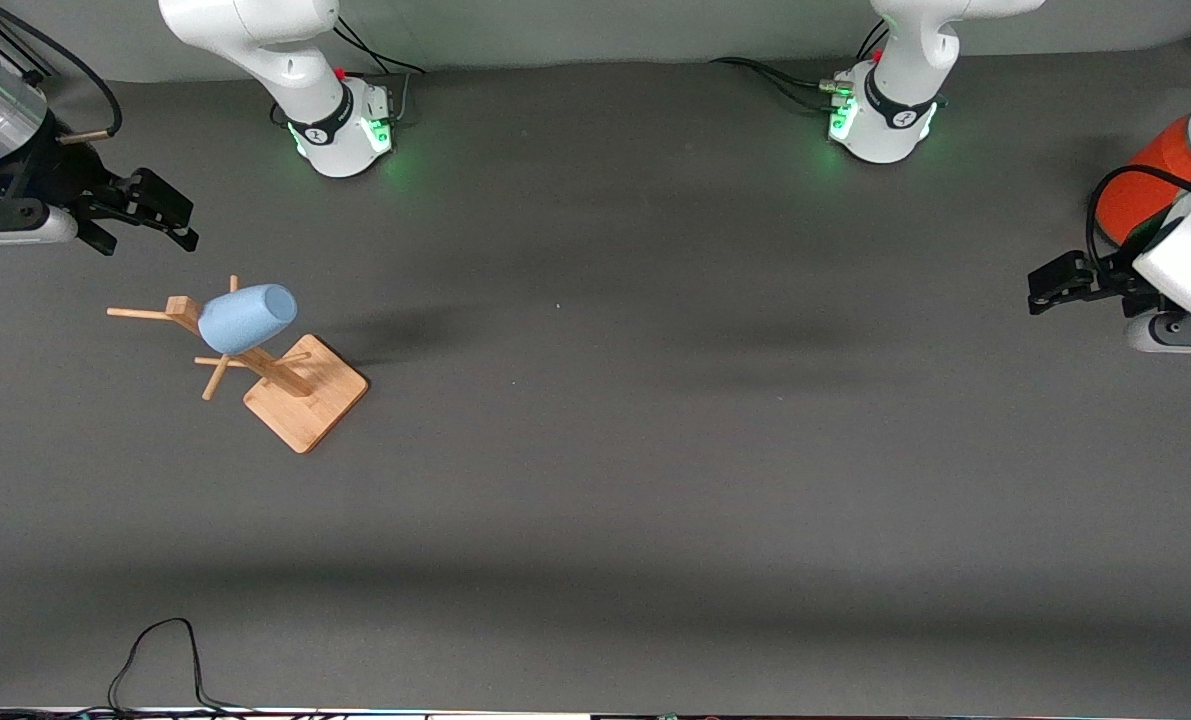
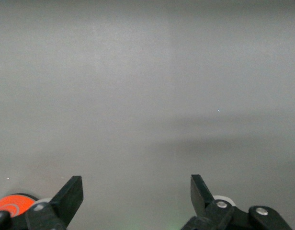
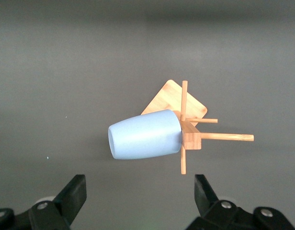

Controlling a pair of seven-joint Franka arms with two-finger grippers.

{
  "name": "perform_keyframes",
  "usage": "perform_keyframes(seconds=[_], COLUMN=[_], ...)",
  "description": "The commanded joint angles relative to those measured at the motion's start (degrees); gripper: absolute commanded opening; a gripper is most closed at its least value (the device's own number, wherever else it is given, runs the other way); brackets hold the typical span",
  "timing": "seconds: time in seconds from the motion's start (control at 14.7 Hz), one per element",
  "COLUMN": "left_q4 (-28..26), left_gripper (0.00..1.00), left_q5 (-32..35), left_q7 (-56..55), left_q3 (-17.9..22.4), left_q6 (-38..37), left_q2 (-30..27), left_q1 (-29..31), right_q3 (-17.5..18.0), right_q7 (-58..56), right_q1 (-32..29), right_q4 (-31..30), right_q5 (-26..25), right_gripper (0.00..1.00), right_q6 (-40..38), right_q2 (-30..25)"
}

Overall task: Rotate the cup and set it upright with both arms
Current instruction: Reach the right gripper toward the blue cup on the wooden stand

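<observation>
Hanging sideways on a peg of a wooden mug tree (image 1: pixel 285 380), the pale-blue cup (image 1: pixel 246 318) sits with its closed base toward the left arm's end of the table (image 1: pixel 655 480); what is inside it cannot be seen. The right gripper (image 1: pixel 160 212) hovers just beside the tree, apart from the cup, its fingers (image 3: pixel 73 191) spread and holding nothing. At the left arm's end, the left gripper (image 1: pixel 1055 285) waits with jaws released, above bare tabletop, near an orange can (image 1: pixel 1145 185) with a grey lid.
</observation>
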Motion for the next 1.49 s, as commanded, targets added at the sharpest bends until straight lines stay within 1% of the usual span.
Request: perform_keyframes(seconds=[0.0, 0.14, 0.34, 0.41, 0.54, 0.68, 0.88, 0.95, 1.09, 1.15, 1.22, 1.29, 1.43], left_q4=[1.0, 1.0, 1.0, 1.0, 1.0, 1.0, 1.0, 1.0, 1.0, 1.0, 1.0, 1.0, 1.0], left_gripper=[1.0, 1.0, 1.0, 1.0, 1.0, 1.0, 1.0, 1.0, 1.0, 1.0, 1.0, 1.0, 1.0], left_q5=[-0.1, -0.1, -0.1, -0.1, -0.1, -0.1, -0.1, -0.1, -0.1, -0.1, -0.1, -0.1, -0.1], left_q7=[0.7, 0.7, 0.7, 0.6, 0.6, 0.7, 0.7, 0.6, 0.6, 0.6, 0.6, 0.6, 0.6], left_q3=[0.0, 0.0, 0.0, 0.0, 0.0, -0.1, 0.0, 0.0, -0.1, -0.1, 0.0, 0.0, -0.1], left_q6=[-0.4, -0.4, -0.3, -0.3, -0.3, -0.2, -0.1, -0.1, -0.1, -0.1, -0.1, -0.1, -0.1], left_q2=[0.2, 0.2, 0.2, 0.2, 0.2, 0.2, 0.3, 0.2, 0.2, 0.2, 0.3, 0.2, 0.2], left_q1=[0.1, 0.1, 0.1, 0.1, 0.1, 0.1, 0.1, 0.1, 0.0, 0.0, 0.1, 0.1, 0.1], right_q3=[0.2, 0.1, 0.1, -0.1, -2.7, -2.8, -2.8, -2.8, -2.9, -3.6, -5.1, -6.1, -6.5], right_q7=[-1.6, -1.6, -0.9, 0.1, 14.0, 29.8, 50.6, 56.0, 58.9, 59.1, 59.6, 59.8, 59.9], right_q1=[-0.7, -0.9, -1.0, -1.2, -1.2, -0.8, -0.5, -0.4, -0.5, -0.7, -0.6, -0.6, -0.6], right_q4=[5.2, 5.6, 9.1, 10.0, 10.0, 9.2, 5.4, 4.2, 0.8, -0.8, -1.9, -2.6, -3.7], right_q5=[1.3, 1.5, 1.7, 3.2, 9.1, 10.1, 10.5, 11.5, 12.2, 12.4, 13.5, 15.9, 16.3], right_gripper=[1.0, 1.0, 1.0, 1.0, 1.0, 1.0, 1.0, 1.0, 1.0, 1.0, 1.0, 1.0, 1.0], right_q6=[-4.7, -4.3, -4.1, -4.2, -4.1, -5.1, -4.7, -4.4, -2.1, -0.4, 1.1, 1.9, 2.7], right_q2=[3.6, 4.4, 8.8, 10.2, 11.0, 11.1, 10.6, 10.3, 9.3, 8.9, 8.8, 8.9, 8.7])
